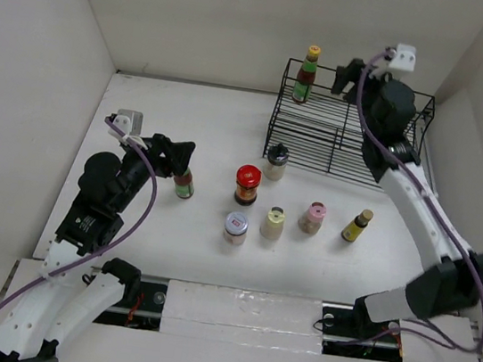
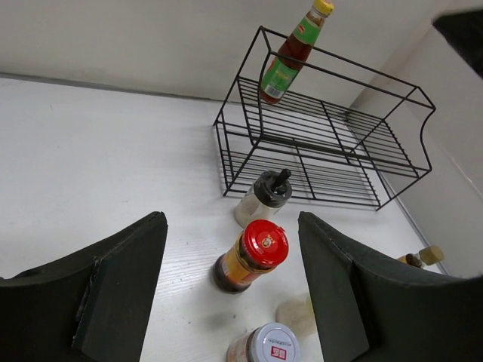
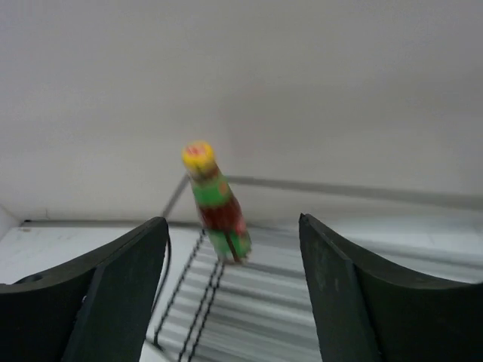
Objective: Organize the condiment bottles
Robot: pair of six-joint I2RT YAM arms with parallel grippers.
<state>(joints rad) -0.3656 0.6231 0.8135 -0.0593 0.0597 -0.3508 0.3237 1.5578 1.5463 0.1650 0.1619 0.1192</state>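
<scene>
Atop rack (image 1: pixel 347 135), sauce bottle (image 1: pixel 306 75) stands upright, cap up.

A black wire rack (image 1: pixel 320 134) is seen in the far right corner of the worktop (image 1: pixel 179 109); a yellow-capped sauce bottle (image 1: pixel 306 75) stands at the left end of its upper shelf, and the right gripper (image 1: pixel 343 77) is held just to that bottle's right. A grey-capped shaker (image 1: pixel 276 162) is set just in front of the rack, and towards the middle a red-lidded jar (image 1: pixel 247 185), a silver-lidded jar (image 1: pixel 235 228), a cream shaker (image 1: pixel 272 223), a pink-capped shaker (image 1: pixel 312 217) and a dark yellow-capped bottle (image 1: pixel 357 225) are stood upright, apart. Towards the left edge, the left gripper (image 1: pixel 181 160) is poised just beside a short bottle (image 1: pixel 184 183).
</scene>
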